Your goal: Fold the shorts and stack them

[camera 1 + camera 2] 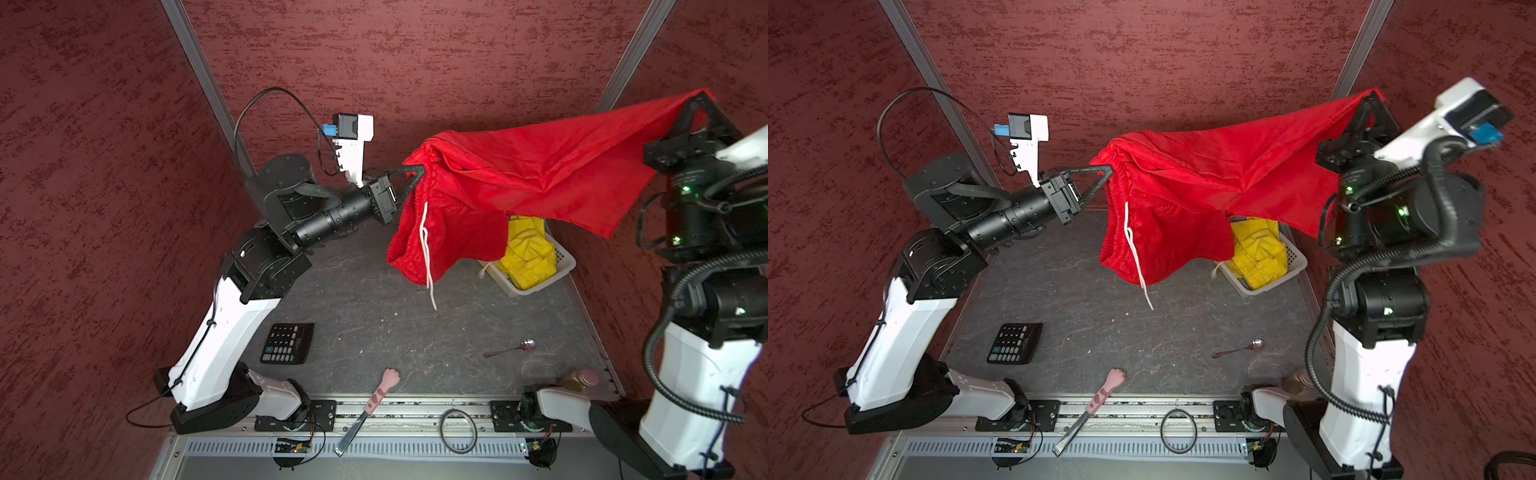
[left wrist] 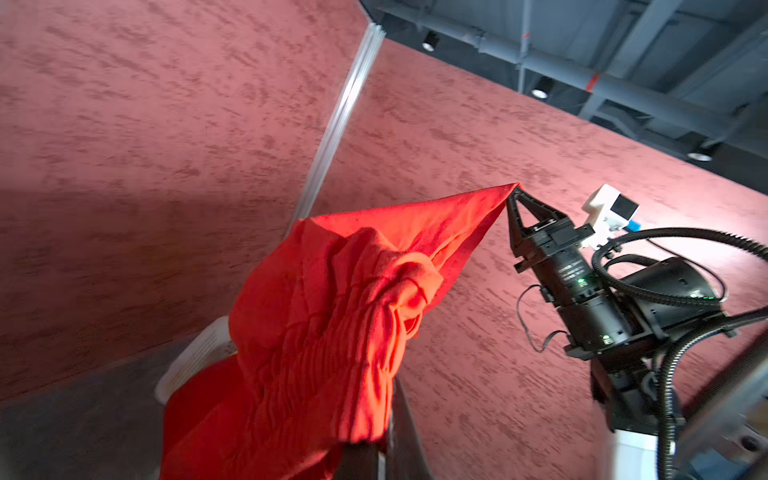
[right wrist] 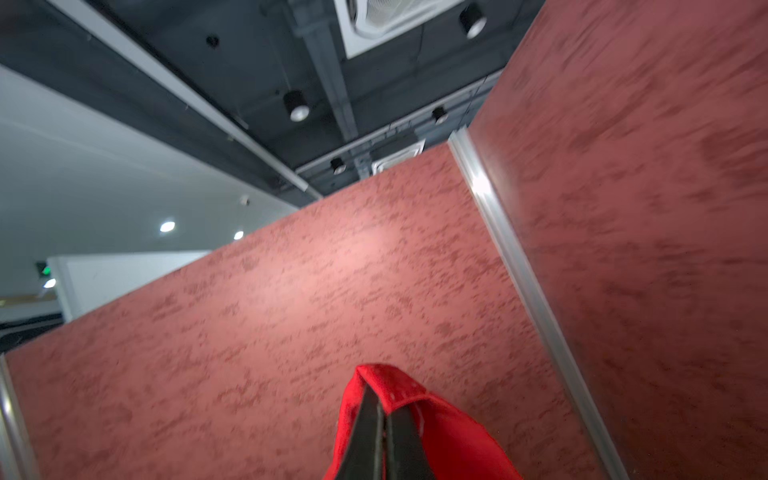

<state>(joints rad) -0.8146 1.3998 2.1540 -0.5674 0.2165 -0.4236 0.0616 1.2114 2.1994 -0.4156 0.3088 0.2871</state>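
The red shorts point(image 1: 519, 183) point(image 1: 1204, 178) hang stretched in the air between my two grippers, well above the table. My left gripper point(image 1: 419, 170) point(image 1: 1109, 169) is shut on the bunched elastic waistband, and a whitish drawstring point(image 1: 426, 249) dangles below it. High at the back right, my right gripper point(image 1: 702, 96) point(image 1: 1372, 93) point(image 3: 376, 390) is shut on a corner of the red fabric point(image 3: 449, 440). The left wrist view shows the gathered waistband point(image 2: 332, 316) close up. The yellow shorts point(image 1: 528, 253) point(image 1: 1260, 253) lie crumpled in the white basket point(image 1: 561, 257) point(image 1: 1293, 259), partly hidden behind the red pair.
On the dark table lie a black calculator point(image 1: 287, 344), a spoon point(image 1: 511, 349), a knife with a pink handle point(image 1: 374, 405), a jar point(image 1: 582, 378) by the right arm's base and a black ring point(image 1: 458, 430) on the front rail. Red walls close in three sides.
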